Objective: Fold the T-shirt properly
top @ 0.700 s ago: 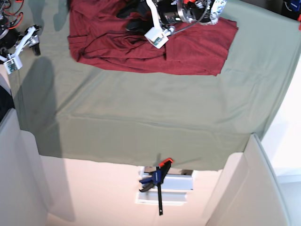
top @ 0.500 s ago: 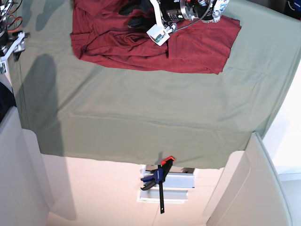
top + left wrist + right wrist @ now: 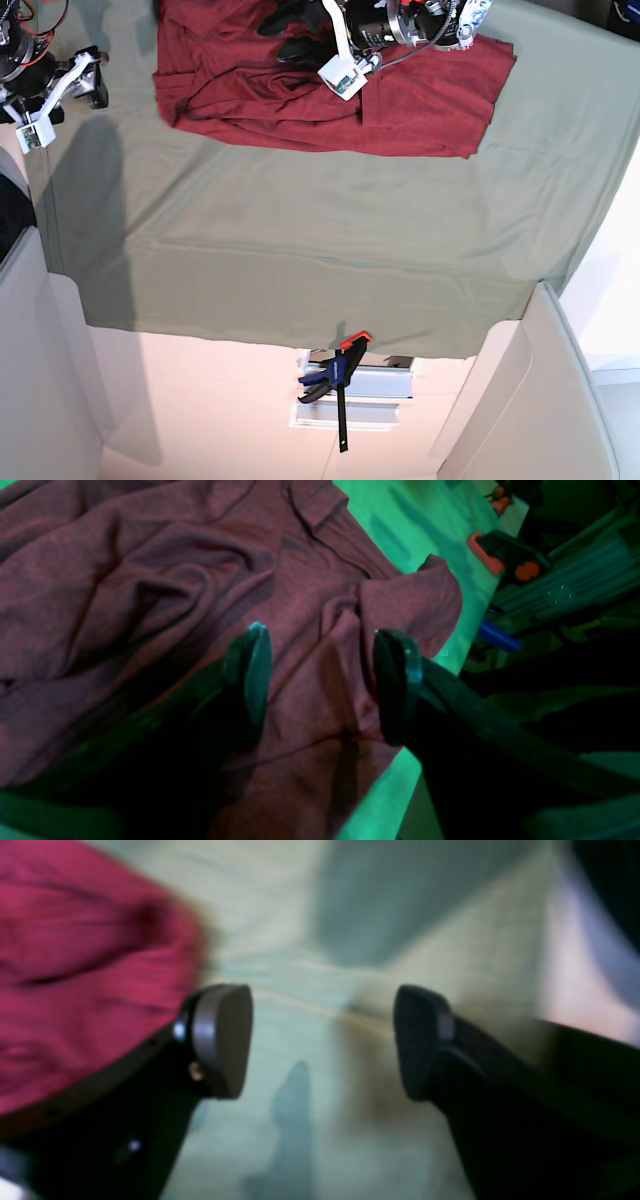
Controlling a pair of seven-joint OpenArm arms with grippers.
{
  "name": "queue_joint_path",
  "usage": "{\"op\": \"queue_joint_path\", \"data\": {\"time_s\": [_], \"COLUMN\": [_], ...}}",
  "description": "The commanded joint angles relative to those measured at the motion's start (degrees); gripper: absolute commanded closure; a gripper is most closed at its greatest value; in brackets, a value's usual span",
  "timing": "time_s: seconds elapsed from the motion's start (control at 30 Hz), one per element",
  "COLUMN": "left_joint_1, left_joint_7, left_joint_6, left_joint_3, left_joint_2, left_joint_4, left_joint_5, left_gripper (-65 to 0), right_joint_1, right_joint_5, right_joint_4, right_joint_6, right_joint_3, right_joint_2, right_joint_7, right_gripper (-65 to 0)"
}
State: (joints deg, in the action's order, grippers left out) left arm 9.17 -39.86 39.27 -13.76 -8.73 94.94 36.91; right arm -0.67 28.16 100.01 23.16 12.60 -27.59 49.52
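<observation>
**Q:** What did the base view show, read from its left edge to its right?

**A:** At far left stood the right gripper (image 3: 88,88), over the sage-green cloth (image 3: 300,240) and well apart from the garment. Its wrist view showed the two fingers (image 3: 222,1040) spread wide with only cloth between them; that picture was blurred. The T-shirt (image 3: 420,110) lay rumpled along the far edge of the cloth, its maroon body spread from upper left to upper right, with folds bunched at its left part. The left gripper (image 3: 295,35) hung over the shirt's upper middle, a white camera block (image 3: 341,77) just beside it.

**Q:** How did the left gripper stand relative to the fabric?

**A:** Its wrist view showed the left gripper (image 3: 322,680) with fingers (image 3: 252,670) parted, wrinkled shirt fabric visible between and below them; whether the tips touched the fabric could not be told.

**Q:** What lay below the cloth?

**A:** At lower centre, a clamp (image 3: 338,385) with an orange and blue grip hung under the cloth's near edge, in front of a pale panel.
</observation>
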Motion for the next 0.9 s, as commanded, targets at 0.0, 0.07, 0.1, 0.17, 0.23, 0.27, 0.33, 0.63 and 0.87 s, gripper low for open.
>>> {"op": "queue_joint_path", "data": {"time_s": [0.0,0.07,0.1,0.17,0.23,0.27,0.33,0.63,0.87], "left_joint_1": [-0.6,-0.6,-0.6,-0.6,-0.6,-0.6,-0.6,-0.7,-0.7], "left_joint_7": [1.0,1.0,1.0,1.1,1.0,1.0,1.1,1.0,1.4], "left_joint_6": [0.7,0.7,0.7,0.7,0.7,0.7,0.7,0.7,0.7], "left_joint_3": [0.1,0.1,0.1,0.1,0.1,0.1,0.1,0.1,0.1], "left_joint_2": [0.0,0.0,-0.1,-0.4,-0.9,-1.2,-1.6,-1.8,-2.9], "left_joint_4": [1.1,1.1,1.1,1.1,1.1,1.1,1.1,1.1,1.1], "left_joint_5": [1.2,1.2,1.1,1.1,1.1,1.1,1.2,1.2,1.2], "left_gripper": [-35.6,-35.6,-35.6,-35.6,-35.6,-35.6,-35.6,-35.6,-35.6], "right_joint_1": [0.0,-1.1,-1.6,-2.8,-4.1,-4.9,-6.7,-8.4,-8.3], "right_joint_5": [2.8,6.4,6.8,8.6,9.2,9.9,11.7,12.0,7.3], "right_joint_4": [0.9,0.9,0.8,0.8,0.7,0.5,-0.1,-1.4,-1.4], "right_joint_6": [0.9,1.4,1.7,1.7,2.7,2.9,4.3,5.6,5.6], "right_joint_3": [0.4,0.4,0.4,0.4,0.4,0.4,0.4,0.4,0.4], "right_joint_2": [-1.1,-1.0,-0.8,-0.7,-0.3,0.1,1.2,4.9,4.9], "right_joint_7": [-0.2,0.9,1.4,2.4,3.3,3.6,3.7,0.8,-2.2], "right_gripper": [-43.2,-43.2,-43.2,-43.2,-43.2,-43.2,-43.2,-19.6,-6.3]}}
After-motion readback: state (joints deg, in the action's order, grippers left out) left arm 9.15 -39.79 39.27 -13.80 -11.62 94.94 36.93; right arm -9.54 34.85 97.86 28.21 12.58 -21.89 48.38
